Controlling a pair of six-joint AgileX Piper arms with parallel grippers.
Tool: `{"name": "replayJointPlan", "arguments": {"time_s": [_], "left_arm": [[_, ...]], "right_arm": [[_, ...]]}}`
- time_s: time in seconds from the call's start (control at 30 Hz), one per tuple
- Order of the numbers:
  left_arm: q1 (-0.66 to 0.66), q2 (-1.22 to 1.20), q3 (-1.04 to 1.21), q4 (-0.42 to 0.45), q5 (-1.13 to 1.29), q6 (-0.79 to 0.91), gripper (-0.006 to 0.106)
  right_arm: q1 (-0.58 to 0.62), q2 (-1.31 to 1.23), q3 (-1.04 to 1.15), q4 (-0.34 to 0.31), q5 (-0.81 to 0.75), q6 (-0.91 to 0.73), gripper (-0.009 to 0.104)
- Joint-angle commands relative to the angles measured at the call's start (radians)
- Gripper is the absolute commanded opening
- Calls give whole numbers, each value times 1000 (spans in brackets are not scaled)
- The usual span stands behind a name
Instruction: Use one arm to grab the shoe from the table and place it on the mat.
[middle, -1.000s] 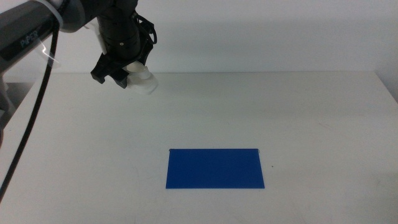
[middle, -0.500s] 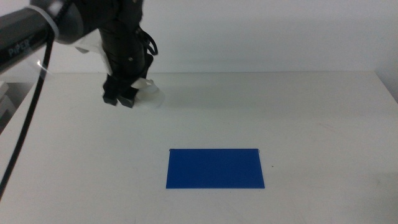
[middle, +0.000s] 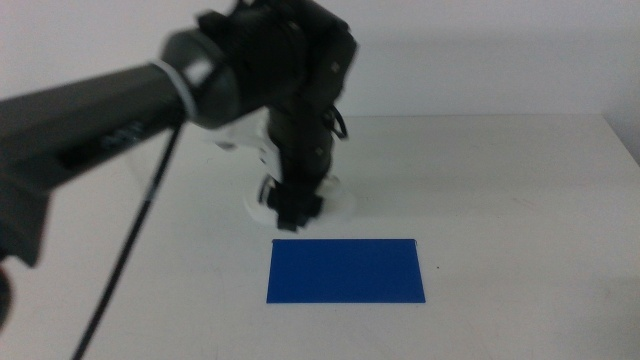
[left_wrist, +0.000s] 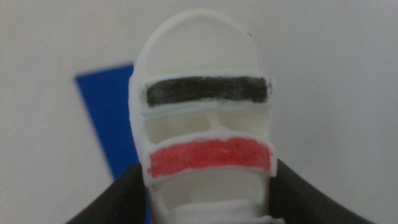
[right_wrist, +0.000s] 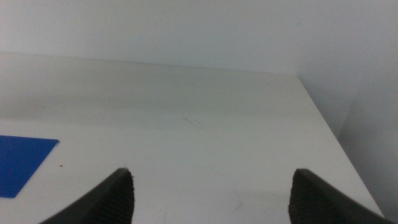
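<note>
Presently, items as seen:

Left arm (middle: 120, 120): dark, glossy, entering from the left edge of the middle view and reaching to the frame's centre, blurred. A black cable hangs from it toward the lower left.

Left gripper (middle: 293, 208): pointing down at frame centre, just above the mat's far edge. Jaws pinching the shoe from both sides; in the left wrist view they show as two dark shapes flanking the shoe's rear part at the bottom of the frame.

Shoe (left_wrist: 202, 124): white sandal with thick sole, one black strap nearer the toe and one red strap behind it. Held between the left jaws, toe pointing away from the gripper. In the middle view only white parts (middle: 335, 195) show around the gripper, at centre frame, just beyond the mat's upper edge; whether it touches the table cannot be told.

Mat (middle: 346, 270): deep blue rectangle, flat, lower centre of the middle view. In the left wrist view a blue corner (left_wrist: 109, 118) shows behind the shoe at centre left.

Table (middle: 520, 200): plain white, wide.

Right gripper (right_wrist: 211, 186): jaws spread wide apart, holding nothing, over bare table; a mat corner (right_wrist: 22, 162) at lower left of its view.
</note>
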Motion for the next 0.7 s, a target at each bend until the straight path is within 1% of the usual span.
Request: {"name": "replayJointPlan", "arguments": {"time_s": [0.0, 0.37, 0.67], "left_arm": [[-21, -18, -31, -32, 73, -24, -1], [-72, 165, -170, -110, 73, -24, -1], [-70, 203, -164, -117, 74, -24, -1]], "right_arm": [[-2, -26, 5, -9, -76, -8, 64], [-2, -26, 5, -9, -76, -8, 64], [-2, -26, 5, -9, -76, -8, 64]]}}
